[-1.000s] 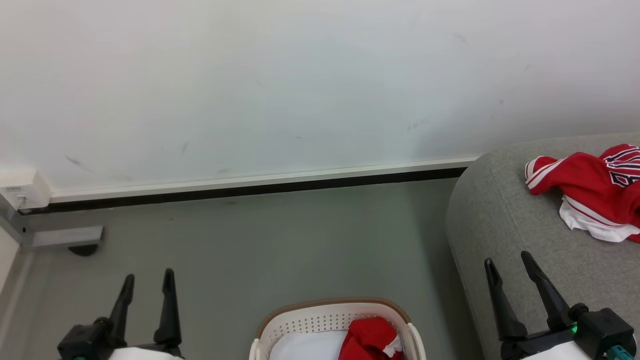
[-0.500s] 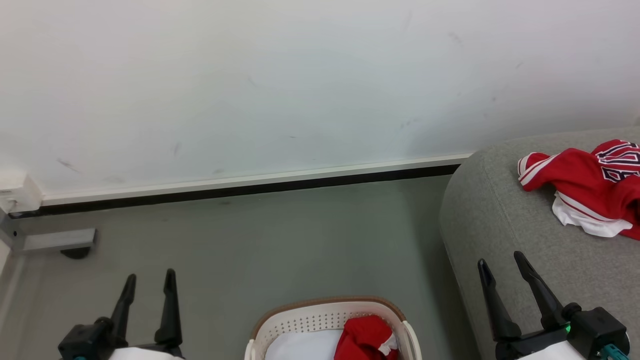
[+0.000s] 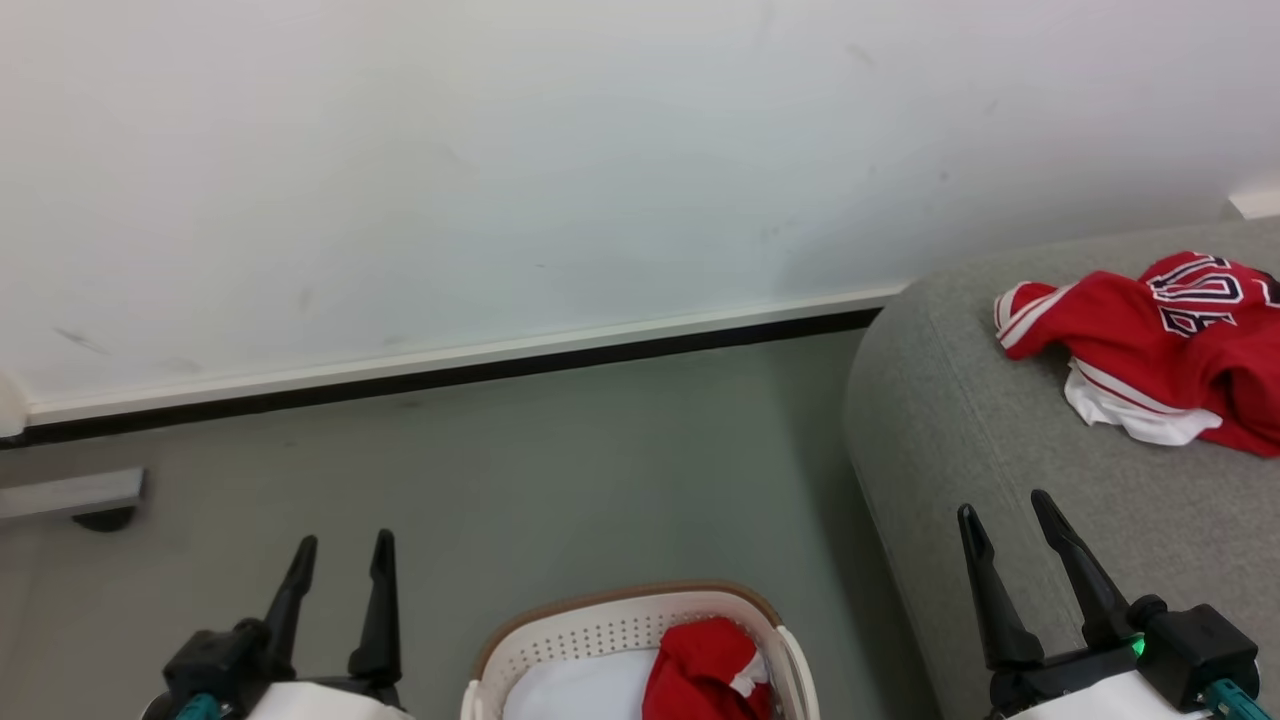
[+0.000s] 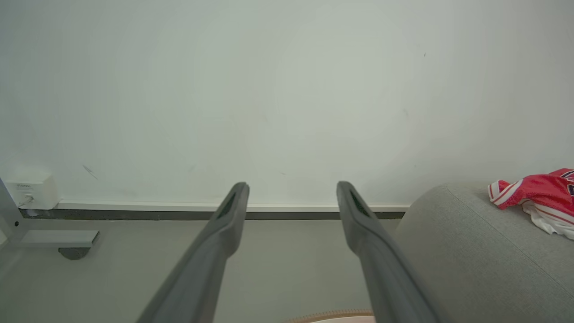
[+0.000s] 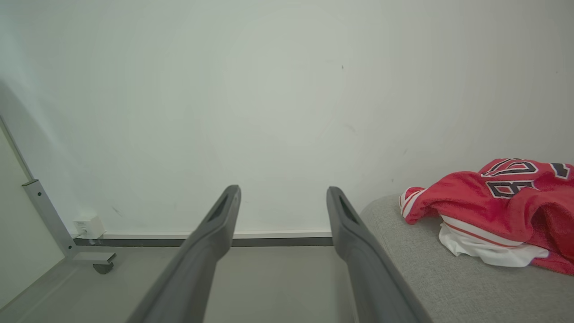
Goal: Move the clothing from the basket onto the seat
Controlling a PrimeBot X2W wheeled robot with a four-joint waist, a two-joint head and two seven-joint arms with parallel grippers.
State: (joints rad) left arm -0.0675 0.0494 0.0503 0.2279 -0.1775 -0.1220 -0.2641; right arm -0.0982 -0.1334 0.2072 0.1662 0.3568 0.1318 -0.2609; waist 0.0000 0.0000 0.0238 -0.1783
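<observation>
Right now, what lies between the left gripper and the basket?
Only bare grey floor, seen in the head view, separates the left gripper from the basket.

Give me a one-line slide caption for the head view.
Left gripper and right gripper open and empty; red clothing in the basket, a red jersey on the grey seat.

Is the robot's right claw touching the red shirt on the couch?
Apart. In the head view, a stretch of bare grey couch lies between the right gripper and the shirt.
</observation>
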